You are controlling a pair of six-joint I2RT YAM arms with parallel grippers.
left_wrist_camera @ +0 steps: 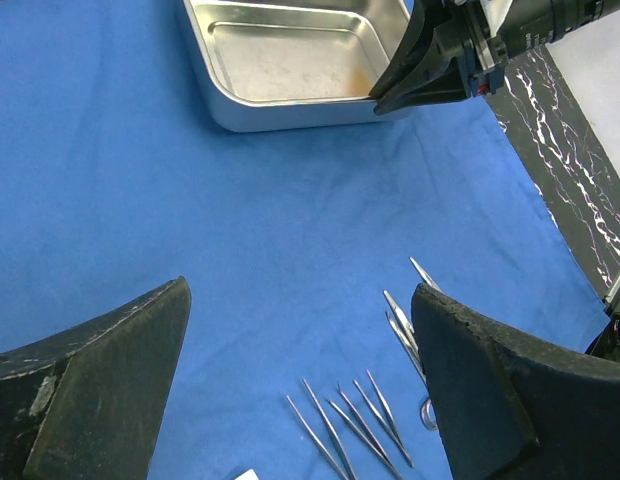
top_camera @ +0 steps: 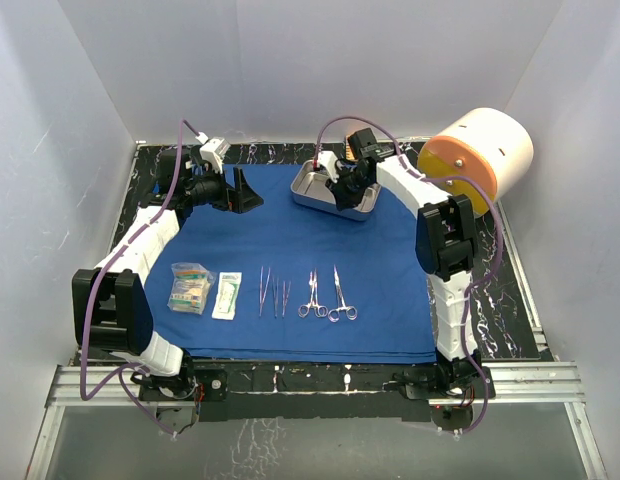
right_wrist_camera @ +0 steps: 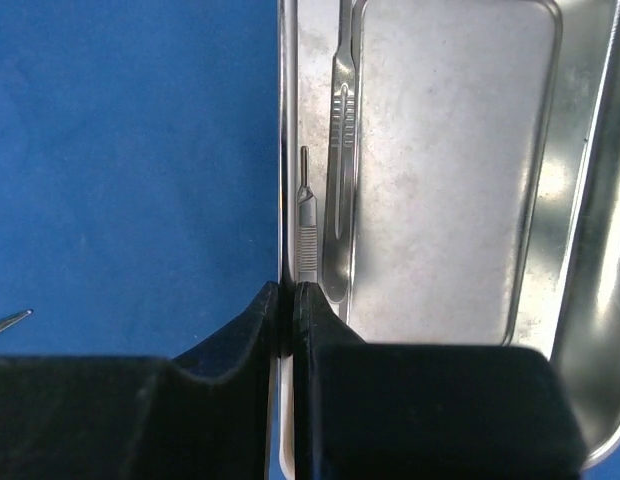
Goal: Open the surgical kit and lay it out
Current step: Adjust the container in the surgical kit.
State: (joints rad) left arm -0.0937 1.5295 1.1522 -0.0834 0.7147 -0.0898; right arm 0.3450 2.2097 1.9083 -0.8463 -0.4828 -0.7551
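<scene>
Tray rim pinched by downturned right fingers; left fingers hover spread wide

The royal-blue cloth wrap lies spread flat under both grippers. On it sits the shiny steel tray, upright, one wall pinched by the right gripper, with a scalpel handle lying just inside that wall. Slender forceps lie side by side below the left gripper. The clamps and two clear packets lie in the same row, well apart from the right gripper.
</scene>
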